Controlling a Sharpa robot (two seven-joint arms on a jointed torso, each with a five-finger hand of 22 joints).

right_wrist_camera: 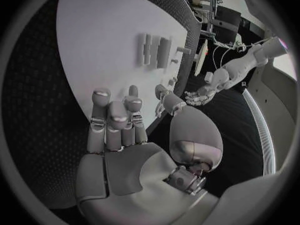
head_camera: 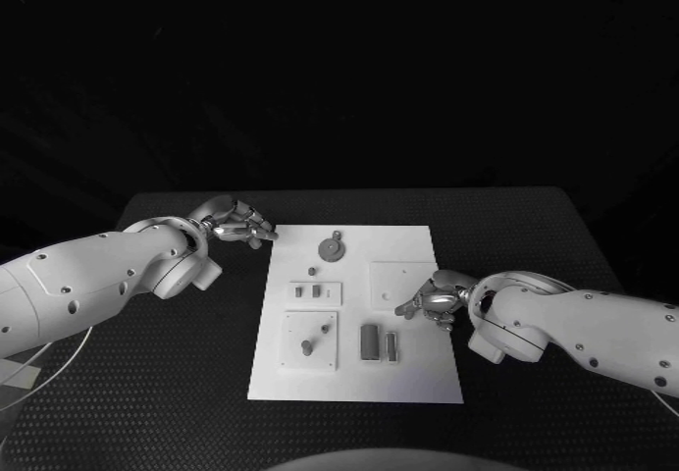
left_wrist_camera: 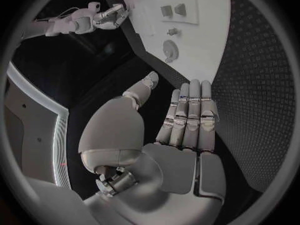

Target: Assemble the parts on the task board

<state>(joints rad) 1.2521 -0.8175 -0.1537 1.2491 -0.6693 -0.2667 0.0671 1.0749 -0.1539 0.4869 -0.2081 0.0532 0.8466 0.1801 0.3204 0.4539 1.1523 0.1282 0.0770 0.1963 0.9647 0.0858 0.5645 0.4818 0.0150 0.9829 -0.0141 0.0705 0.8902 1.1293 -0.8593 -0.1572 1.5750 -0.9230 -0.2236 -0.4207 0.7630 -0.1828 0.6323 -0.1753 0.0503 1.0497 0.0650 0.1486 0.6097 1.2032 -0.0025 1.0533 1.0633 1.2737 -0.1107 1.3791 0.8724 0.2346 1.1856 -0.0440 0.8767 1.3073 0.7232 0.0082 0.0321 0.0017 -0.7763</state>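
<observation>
Black dimpled counter (head_camera: 170,392), dark room, white task board (head_camera: 410,392) w/ grey parts (head_camera: 369,341) — left robot hand (head_camera: 240,226) part open & right robot hand (head_camera: 435,299) curled, empty.

We list one black table (head_camera: 170,392), textured surface; directly on it, one white task board (head_camera: 410,383), centred.

So the task board (head_camera: 410,373) sits mid-tabletop (head_camera: 170,392). Left hand (head_camera: 240,226) hangs just off its far left corner, right hand (head_camera: 436,299) over its right edge. On the board: a round part (head_camera: 333,247) far, two flat-lying parts (head_camera: 378,342) near, right of middle.
</observation>
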